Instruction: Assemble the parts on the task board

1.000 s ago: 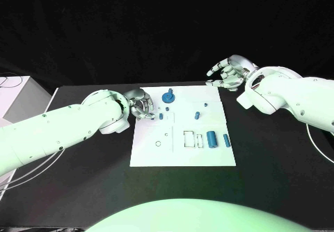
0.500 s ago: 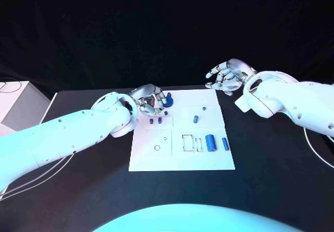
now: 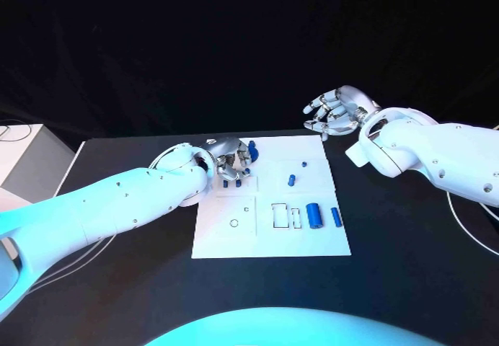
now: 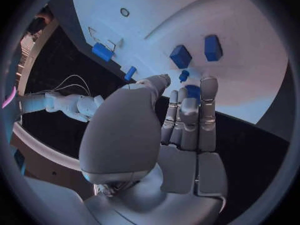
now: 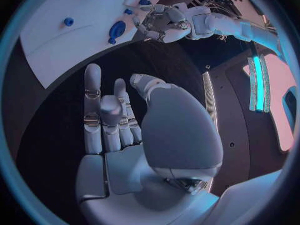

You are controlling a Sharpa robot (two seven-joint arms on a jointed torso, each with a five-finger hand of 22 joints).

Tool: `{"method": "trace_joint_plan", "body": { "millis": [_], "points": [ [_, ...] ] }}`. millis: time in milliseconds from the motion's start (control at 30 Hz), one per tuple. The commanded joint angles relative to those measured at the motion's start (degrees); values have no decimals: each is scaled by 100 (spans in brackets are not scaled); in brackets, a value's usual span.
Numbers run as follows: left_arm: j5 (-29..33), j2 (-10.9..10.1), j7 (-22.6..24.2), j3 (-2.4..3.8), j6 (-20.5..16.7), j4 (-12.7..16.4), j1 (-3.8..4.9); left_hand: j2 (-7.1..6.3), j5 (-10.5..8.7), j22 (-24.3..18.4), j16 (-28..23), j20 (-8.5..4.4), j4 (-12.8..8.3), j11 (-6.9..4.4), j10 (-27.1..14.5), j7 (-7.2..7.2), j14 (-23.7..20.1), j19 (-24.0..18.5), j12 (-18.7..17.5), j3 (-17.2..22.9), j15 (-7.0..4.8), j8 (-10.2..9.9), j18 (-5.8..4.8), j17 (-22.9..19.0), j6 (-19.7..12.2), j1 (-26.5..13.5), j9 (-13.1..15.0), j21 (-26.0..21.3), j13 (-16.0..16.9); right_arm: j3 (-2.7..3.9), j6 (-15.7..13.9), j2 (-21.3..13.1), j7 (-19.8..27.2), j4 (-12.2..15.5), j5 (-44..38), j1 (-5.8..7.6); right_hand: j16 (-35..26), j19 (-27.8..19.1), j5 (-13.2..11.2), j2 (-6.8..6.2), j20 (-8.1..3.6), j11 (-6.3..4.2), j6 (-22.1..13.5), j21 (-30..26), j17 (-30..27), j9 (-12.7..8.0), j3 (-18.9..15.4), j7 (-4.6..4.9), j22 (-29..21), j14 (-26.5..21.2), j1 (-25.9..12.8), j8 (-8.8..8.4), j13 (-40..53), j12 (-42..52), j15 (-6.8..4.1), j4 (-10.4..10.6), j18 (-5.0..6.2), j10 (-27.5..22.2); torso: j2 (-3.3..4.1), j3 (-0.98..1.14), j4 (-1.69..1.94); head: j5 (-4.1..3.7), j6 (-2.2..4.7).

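Near row: two blue cylinders stand at the board's right near part, the thicker just beside the thinner; a rectangular outline with a slim insert to their left; a small ring further left.
Task board: white plate mid tabletop, one of it.
Middle: one small blue piece lying loose; two short blue pieces side by side at the left hand's fingertips.
Left hand: over the board's far left part, fingers drawn together and pointing down at the small blue peg beside the blue disc part; whether they pinch anything, cannot tell.
Far: one tiny blue peg.
Right hand: raised beyond the board's far right corner, fingers spread and loosely curled, holding nothing.
Step, judged: left hand reaching for a part at the far left; assembly early.
Next move, judged: needs a firm pinch on one small piece without nudging its neighbours.
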Motion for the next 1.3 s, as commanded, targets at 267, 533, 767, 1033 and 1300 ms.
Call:
{"method": "trace_joint_plan", "body": {
  "millis": [267,533,767,1033,1300],
  "points": [
    [-419,163,-54,-22,352,-157,45,49,-824,177,137,29,-45,20,176,-50,87,135,-401,-182,23,-356,-87,-63,201,75,-127,177,-261,1,-90,21,205,1,34,-4,27,91,17,-3,1,-8,0,-44,59,-15,18,15,-24,83,-104,1,-92,-82,1,-45,62,75,-2,-3,7,-14,-29],
    [-466,233,-117,-31,282,-238,65,191,-851,241,171,35,-108,42,225,-2,97,181,-525,3,35,-442,-97,-96,322,244,-148,249,-344,1,-102,23,200,10,26,-3,50,119,21,0,-1,-5,5,-61,98,-18,25,17,-35,111,-127,-2,-146,-138,1,-61,61,77,-1,-6,9,-24,-23],
    [-473,278,-179,-33,343,-290,84,206,-836,339,213,16,-200,22,391,48,122,223,-644,379,12,-538,-110,-112,460,320,-169,362,-432,1,-93,21,187,23,18,-3,72,133,21,-1,-1,-5,8,-67,129,-19,25,17,-39,130,-141,-4,-168,-158,1,-66,61,85,2,-1,2,-26,-35],
    [-453,349,-199,-34,383,-371,93,160,-838,393,233,3,-285,21,497,74,120,213,-789,673,7,-636,-113,-156,534,257,-184,430,-513,1,-85,15,173,36,5,-3,90,145,21,-3,-2,-4,9,-73,154,-20,23,17,-43,146,-155,-5,-185,-172,1,-68,60,93,5,-6,8,-39,-49],
    [-421,409,-192,-61,448,-444,95,129,-845,404,240,6,-299,27,512,70,118,206,-831,716,12,-669,-115,-166,534,204,-188,443,-534,2,-78,15,164,46,-1,-3,91,149,21,-3,-2,-5,10,-74,156,-20,22,17,-44,149,-160,-5,-190,-176,1,-69,61,97,-2,-4,9,-52,-69]
  ]
}}
